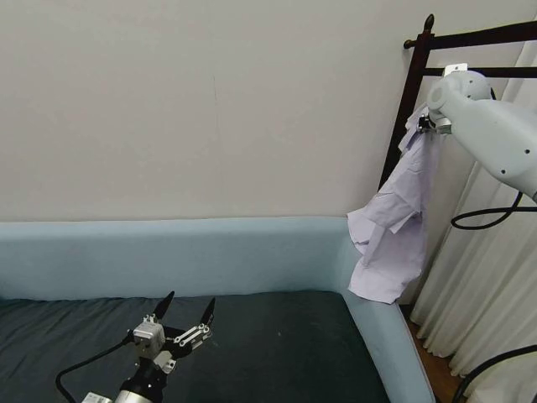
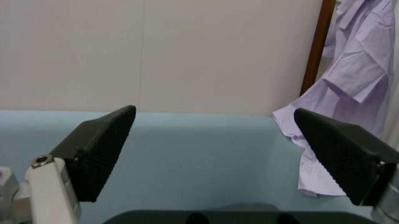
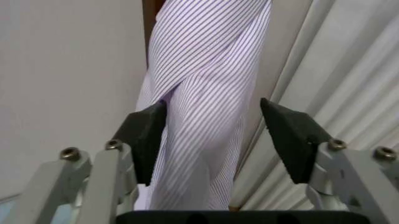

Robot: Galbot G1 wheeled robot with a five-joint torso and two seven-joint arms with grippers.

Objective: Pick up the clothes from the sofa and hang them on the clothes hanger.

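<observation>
A pale lilac striped shirt (image 1: pixel 394 227) hangs from the dark wooden clothes rack (image 1: pixel 415 75) at the right, its hem draping over the sofa's corner. My right gripper (image 1: pixel 426 123) is up at the shirt's top by the rack post. In the right wrist view this gripper (image 3: pixel 213 105) stands open, with the shirt (image 3: pixel 206 93) hanging between the spread fingers. My left gripper (image 1: pixel 189 302) hovers open over the dark sofa seat (image 1: pixel 277 344), holding nothing. In the left wrist view the left gripper (image 2: pixel 214 112) faces the sofa back, with the shirt (image 2: pixel 355 79) and rack post (image 2: pixel 318 46) beyond it.
The light blue sofa backrest (image 1: pixel 168 252) runs along a plain wall. White curtains (image 1: pixel 487 277) hang behind and right of the rack. A black cable (image 1: pixel 482 220) loops under my right arm. Wooden floor (image 1: pixel 436 361) shows past the sofa's right end.
</observation>
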